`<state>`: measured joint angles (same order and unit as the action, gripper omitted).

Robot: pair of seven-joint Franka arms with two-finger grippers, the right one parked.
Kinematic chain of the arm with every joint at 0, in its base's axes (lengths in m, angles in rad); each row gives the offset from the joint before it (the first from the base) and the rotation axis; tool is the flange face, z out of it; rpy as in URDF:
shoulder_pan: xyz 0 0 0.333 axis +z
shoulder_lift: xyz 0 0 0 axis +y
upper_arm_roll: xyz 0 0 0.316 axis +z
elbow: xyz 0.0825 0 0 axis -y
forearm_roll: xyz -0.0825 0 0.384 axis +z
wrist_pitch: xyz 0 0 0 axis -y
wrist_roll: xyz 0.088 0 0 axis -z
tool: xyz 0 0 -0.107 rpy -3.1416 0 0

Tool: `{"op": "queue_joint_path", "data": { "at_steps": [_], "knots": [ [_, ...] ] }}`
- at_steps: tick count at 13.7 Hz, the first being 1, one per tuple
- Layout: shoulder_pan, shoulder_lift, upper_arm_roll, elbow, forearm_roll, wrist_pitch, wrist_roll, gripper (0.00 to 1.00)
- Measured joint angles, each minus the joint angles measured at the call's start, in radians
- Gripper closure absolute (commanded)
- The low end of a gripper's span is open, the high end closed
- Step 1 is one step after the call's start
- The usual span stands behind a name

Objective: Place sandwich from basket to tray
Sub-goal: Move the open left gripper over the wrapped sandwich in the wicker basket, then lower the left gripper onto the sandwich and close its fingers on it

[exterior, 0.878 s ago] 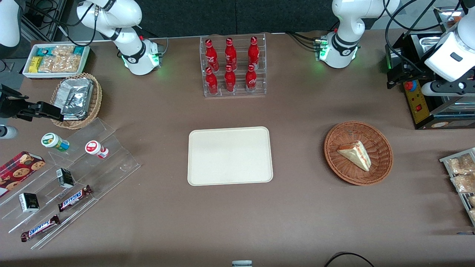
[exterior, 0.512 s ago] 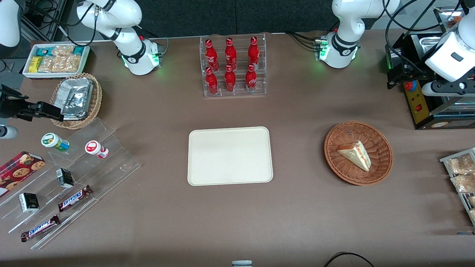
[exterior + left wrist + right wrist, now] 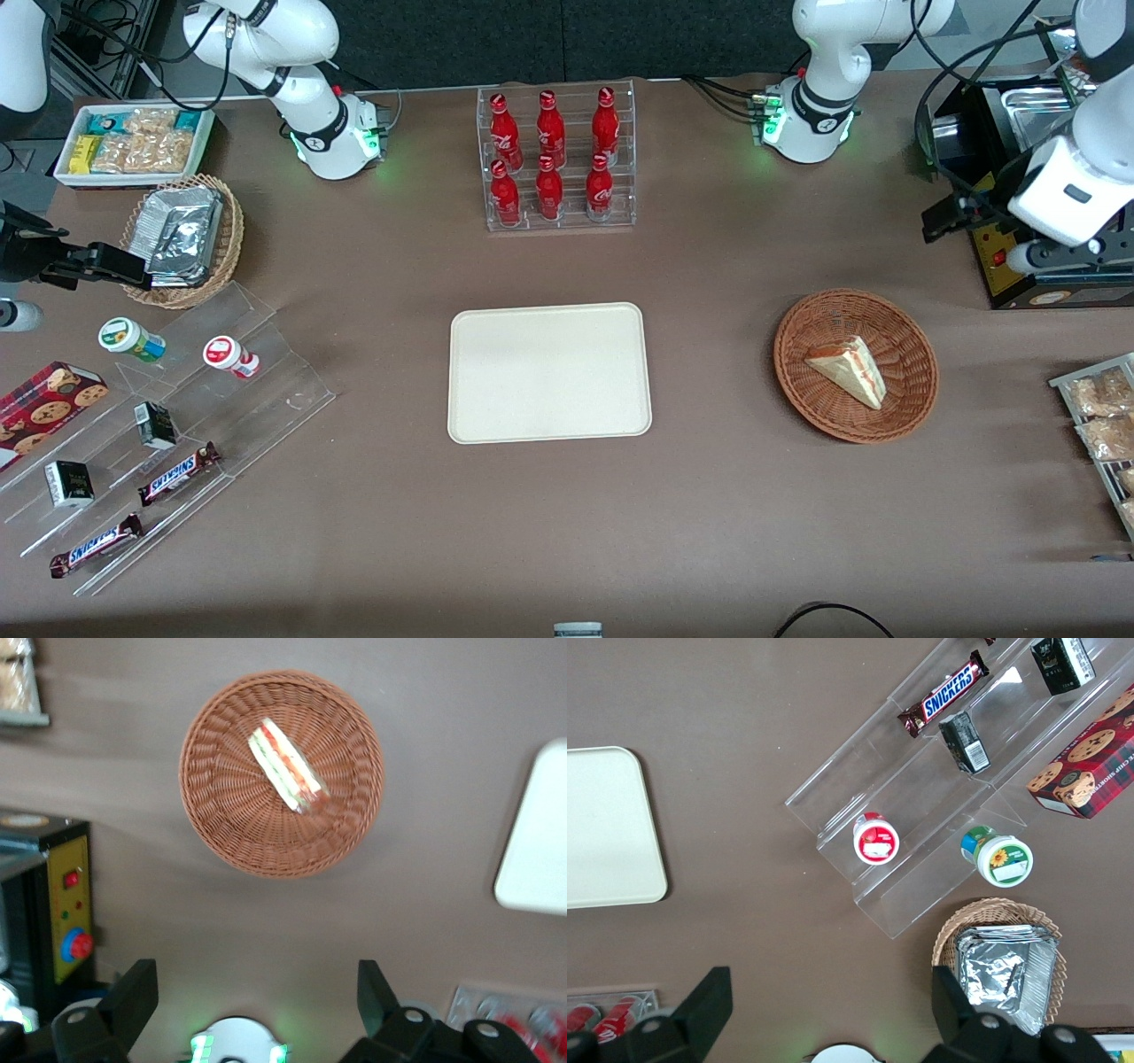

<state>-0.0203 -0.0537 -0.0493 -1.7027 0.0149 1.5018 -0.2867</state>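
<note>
The sandwich (image 3: 849,369), a pale wedge with red, pink and green layers, lies in the round reddish-brown basket (image 3: 912,403). The left wrist view shows the sandwich (image 3: 283,766) and the basket (image 3: 221,828) from above. The cream tray (image 3: 549,372) sits bare at the table's middle, beside the basket, and its corner (image 3: 536,842) shows in the wrist view. My gripper (image 3: 944,218) hangs high above the table, farther from the front camera than the basket and toward the working arm's end. It is open (image 3: 257,990), its fingers (image 3: 135,994) wide apart with nothing between them.
A black control box (image 3: 1019,266) with red buttons stands under the arm, close to the basket. A rack of red bottles (image 3: 555,159) stands farther back than the tray. Snack packets (image 3: 1099,412) lie at the working arm's end. Acrylic shelves (image 3: 177,425) with snacks and a tan basket (image 3: 182,239) lie toward the parked arm's end.
The working arm's wrist and gripper have shifted nearer the front camera, closer to the basket. The sandwich, basket and tray have not moved.
</note>
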Motion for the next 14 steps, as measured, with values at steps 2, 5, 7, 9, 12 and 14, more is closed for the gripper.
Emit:
{"op": "queue_joint_path", "data": {
  "at_steps": [2,5,7,9,12,14],
  "knots": [
    [0.002,0.001,0.011,-0.054,0.000,0.077,-0.140,0.01],
    [0.004,0.005,0.021,-0.158,0.000,0.212,-0.317,0.01],
    [0.004,0.008,0.021,-0.248,0.000,0.337,-0.442,0.01],
    [0.004,0.012,0.021,-0.333,0.000,0.454,-0.538,0.01],
    [0.004,0.024,0.021,-0.462,0.000,0.631,-0.635,0.01],
    [0.005,0.055,0.021,-0.505,0.000,0.711,-0.692,0.01]
  ]
}}
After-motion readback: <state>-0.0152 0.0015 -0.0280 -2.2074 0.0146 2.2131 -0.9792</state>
